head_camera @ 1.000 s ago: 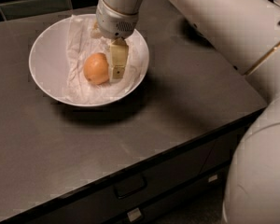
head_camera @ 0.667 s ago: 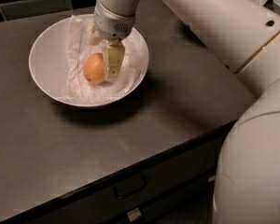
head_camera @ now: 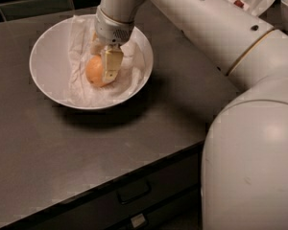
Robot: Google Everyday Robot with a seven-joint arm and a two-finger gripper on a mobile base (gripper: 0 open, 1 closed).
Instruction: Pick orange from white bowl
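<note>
Reach done, lift-out pending: my claw [head_camera: 105,67] is down inside the white bowl [head_camera: 45,56], with the orange [head_camera: 93,71] touching it just beneath, resting on the paper liner [head_camera: 81,35]; it has not clenched yet.

Kitchen: dark counter [head_camera: 62,152], drawers [head_camera: 134,193], tiled wall [head_camera: 33,4]; pincer [head_camera: 102,71] in white bowl [head_camera: 43,80].

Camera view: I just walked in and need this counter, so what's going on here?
The robot's gripper reaches down into the white bowl, right against the orange. The orange lies on the crinkled paper lining the bowl, not yet lifted out. The bowl sits on a dark counter.
</note>
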